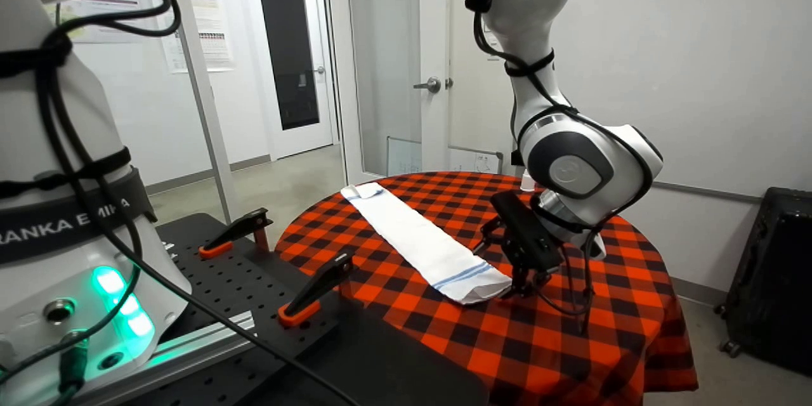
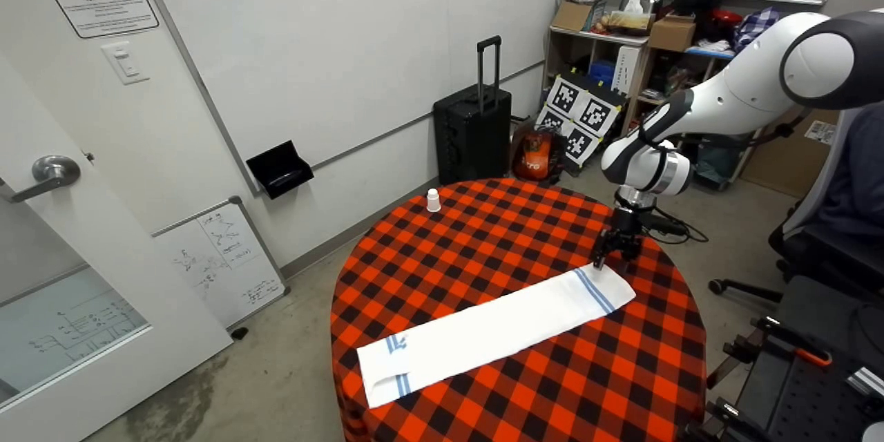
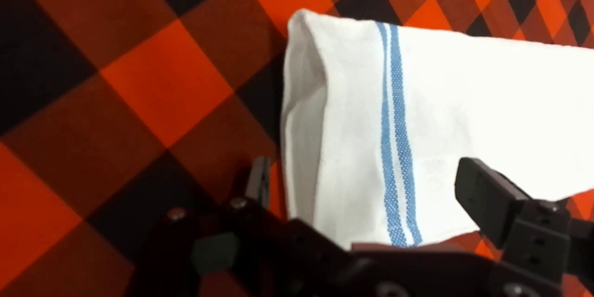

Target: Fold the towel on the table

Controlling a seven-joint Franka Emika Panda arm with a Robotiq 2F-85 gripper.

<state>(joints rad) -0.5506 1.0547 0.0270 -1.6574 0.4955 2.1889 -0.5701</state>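
The towel [image 1: 415,235] is a long, narrow white strip lying flat on the checkered table [image 2: 483,242]. In an exterior view the towel [image 2: 483,335] has blue stripes near both ends, and a small flap is turned over at the end away from the arm. In the wrist view the near end of the towel [image 3: 441,97] shows its layers slightly parted. My gripper [image 3: 364,167] is open over this striped end. One finger is just past the end edge, the other beyond the stripes. In both exterior views the gripper [image 1: 495,273] [image 2: 612,265] is low at the towel's edge; contact is unclear.
A small white bottle [image 2: 433,200] stands near the table's edge by the wall. A black workbench [image 1: 393,355] with orange-handled clamps [image 1: 317,288] adjoins the table on the robot's side. A black suitcase [image 2: 473,131] stands on the floor by the wall.
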